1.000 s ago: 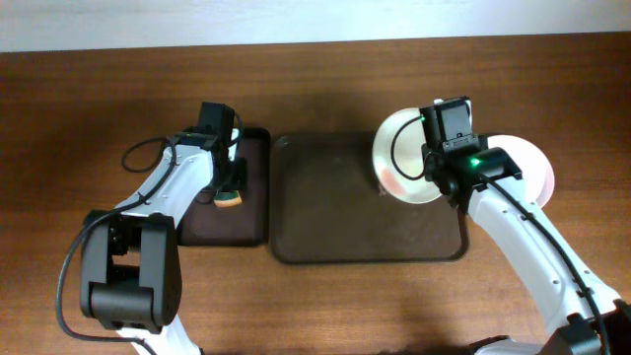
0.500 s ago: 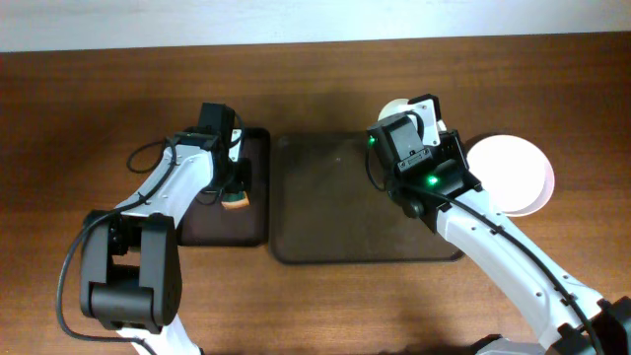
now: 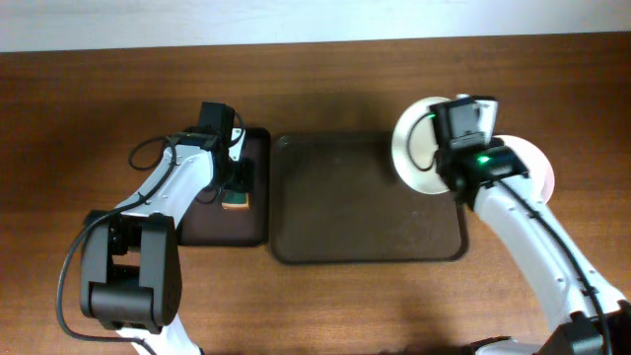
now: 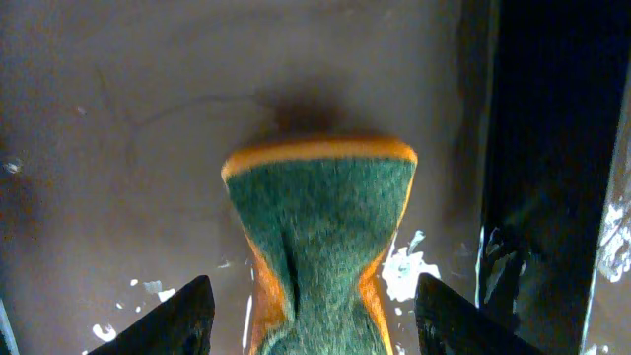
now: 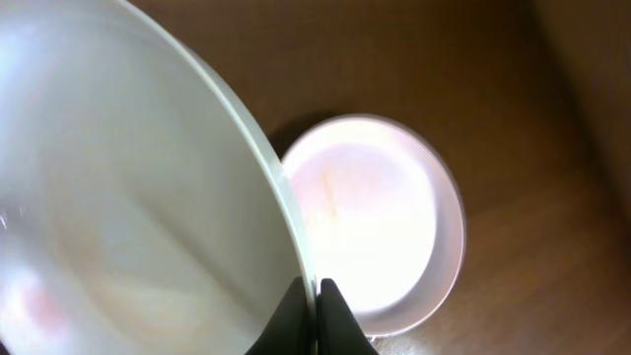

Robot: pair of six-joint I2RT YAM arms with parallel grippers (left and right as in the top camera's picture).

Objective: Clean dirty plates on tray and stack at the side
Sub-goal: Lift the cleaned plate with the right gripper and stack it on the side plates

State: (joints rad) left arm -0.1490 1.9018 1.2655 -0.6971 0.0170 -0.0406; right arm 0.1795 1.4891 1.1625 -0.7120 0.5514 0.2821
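Observation:
My right gripper [image 3: 447, 163] is shut on the rim of a white plate [image 3: 416, 153], holding it tilted above the back right corner of the dark brown tray [image 3: 335, 222]. In the right wrist view the fingertips [image 5: 317, 288] pinch the rim of this plate [image 5: 128, 197], which shows a faint pink trace low on the left. Another white plate [image 5: 380, 222] lies on the table beyond it, half hidden by my arm in the overhead view [image 3: 532, 163]. My left gripper [image 4: 315, 320] is open around a green and orange sponge [image 4: 320, 212].
The sponge [image 3: 235, 201] rests on the smaller black tray [image 3: 212, 229] left of the brown tray, which shows wet specks in the left wrist view. The brown tray holds no plates. Bare wood table surrounds both trays.
My right arm swung left over the tray, then back right, and the held plate now sits closer to the plate on the table. The sponge shifted slightly right and lies flatter.

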